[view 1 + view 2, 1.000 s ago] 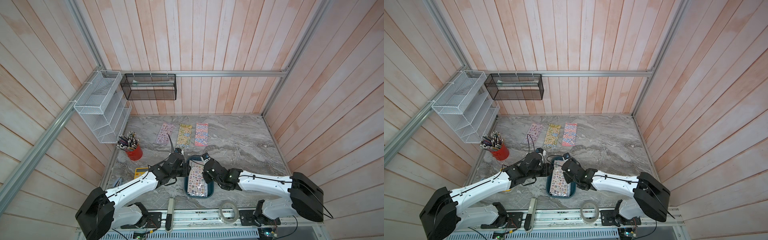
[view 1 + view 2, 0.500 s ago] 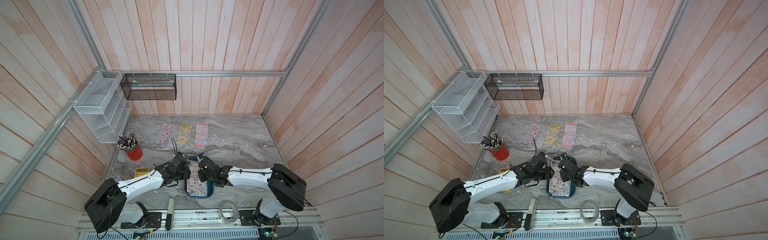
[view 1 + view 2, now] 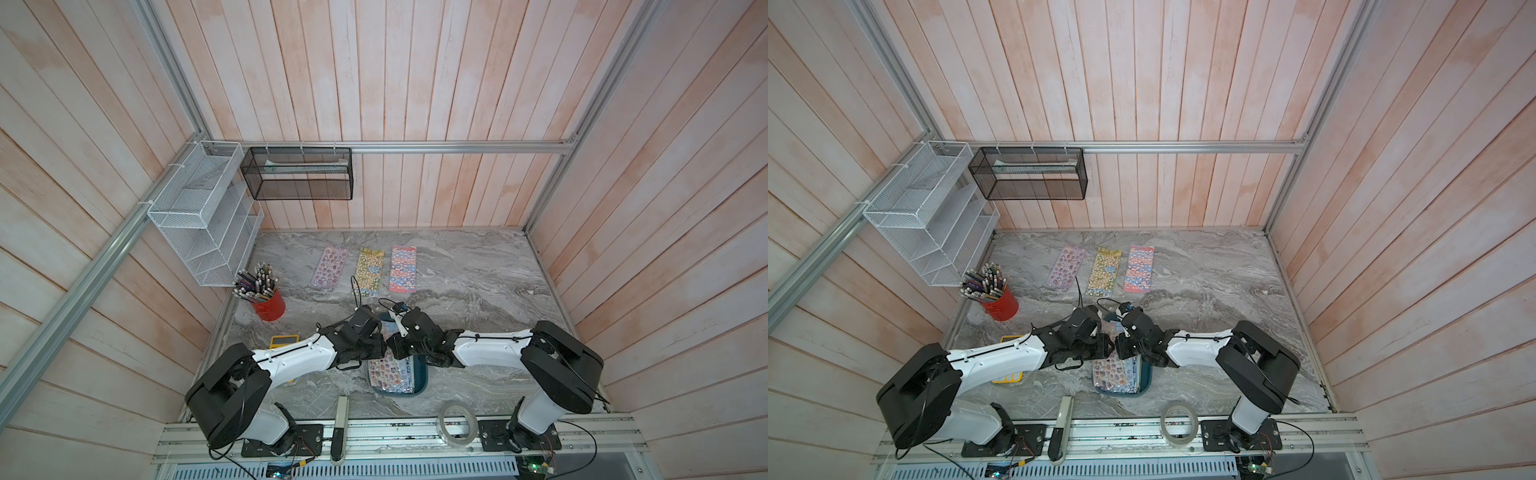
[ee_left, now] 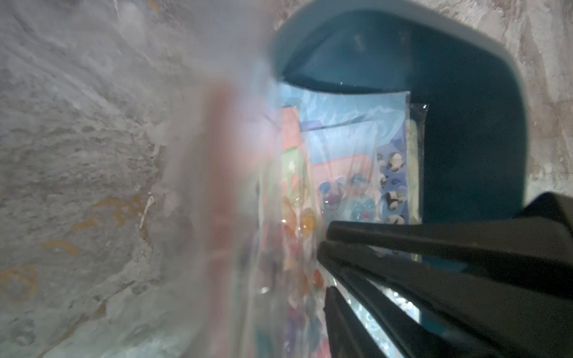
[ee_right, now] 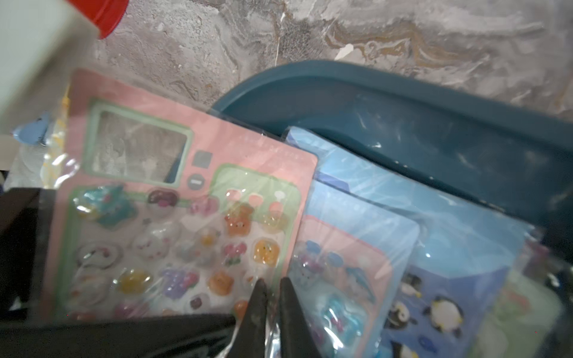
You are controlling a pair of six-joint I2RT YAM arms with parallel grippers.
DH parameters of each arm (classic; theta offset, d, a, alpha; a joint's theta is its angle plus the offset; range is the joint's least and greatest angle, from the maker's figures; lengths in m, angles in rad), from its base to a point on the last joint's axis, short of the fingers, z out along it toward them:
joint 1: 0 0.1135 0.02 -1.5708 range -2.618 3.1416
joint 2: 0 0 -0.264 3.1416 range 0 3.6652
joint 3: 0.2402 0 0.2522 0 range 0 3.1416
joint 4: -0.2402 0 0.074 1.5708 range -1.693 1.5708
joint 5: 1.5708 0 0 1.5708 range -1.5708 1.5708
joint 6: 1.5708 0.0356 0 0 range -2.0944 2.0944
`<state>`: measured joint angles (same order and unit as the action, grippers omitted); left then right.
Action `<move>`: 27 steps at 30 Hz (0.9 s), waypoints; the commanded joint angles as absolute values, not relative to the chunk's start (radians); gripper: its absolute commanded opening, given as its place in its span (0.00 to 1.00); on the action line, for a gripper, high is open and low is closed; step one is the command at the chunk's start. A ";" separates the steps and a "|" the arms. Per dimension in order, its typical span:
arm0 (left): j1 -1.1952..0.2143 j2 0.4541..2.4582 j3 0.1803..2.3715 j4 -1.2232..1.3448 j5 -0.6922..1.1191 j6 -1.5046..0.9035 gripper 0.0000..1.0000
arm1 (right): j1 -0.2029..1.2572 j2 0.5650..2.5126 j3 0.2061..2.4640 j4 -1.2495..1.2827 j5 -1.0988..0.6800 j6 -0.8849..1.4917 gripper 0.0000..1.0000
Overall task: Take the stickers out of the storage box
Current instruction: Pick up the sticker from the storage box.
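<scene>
Table (image 3: 478, 270): grey marble top, wood walls on three sides. Both arms reached inward from the front rail and met over the storage box (image 3: 420, 380). It sat near the front edge between the two bases, judged placed there so either arm could get at it. It was a shallow teal tray. The end nearer the rail was filled with overlapped stickers (image 3: 388, 372) in clear sleeves; the other end showed bare bottom in the wrist views. On the far side of the table lay a row of three sheets (image 3: 369, 272), flat, side by side, well apart from the box. Read as the drop zone, kept clear of the arms' working space. Task judged partly done: several sheets lay in the box.

On top of the stack, the pink sheet (image 5: 186, 217) was tilted up, one end past the box rim and above the table. Here the right gripper (image 5: 273, 283) had its jaws drawn narrow on that sheet's long edge, sleeve film caught between the tips. Edge pinch made sense: a flat glossy sheet offers little else to hold. Just beside it, the left gripper (image 3: 379, 353) sat over the box's far half. No view showed how its jaws stood; cannot tell. Risk noted: sleeve slipping from the pinch, or the blue sheet (image 5: 403, 217) underneath dragging along.
</scene>
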<state>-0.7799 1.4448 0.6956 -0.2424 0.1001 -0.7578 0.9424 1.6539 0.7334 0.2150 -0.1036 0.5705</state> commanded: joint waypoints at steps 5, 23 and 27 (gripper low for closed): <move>-0.703 1.291 0.751 -0.336 0.022 -0.754 0.56 | 0.922 1.693 0.676 0.228 -0.230 0.586 0.11; -0.666 1.293 0.761 -0.316 0.070 -0.729 0.00 | 0.919 1.660 0.667 0.237 -0.231 0.600 0.11; -0.665 1.262 0.795 -0.328 0.052 -0.710 0.00 | 0.917 1.638 0.657 0.232 -0.204 0.606 0.11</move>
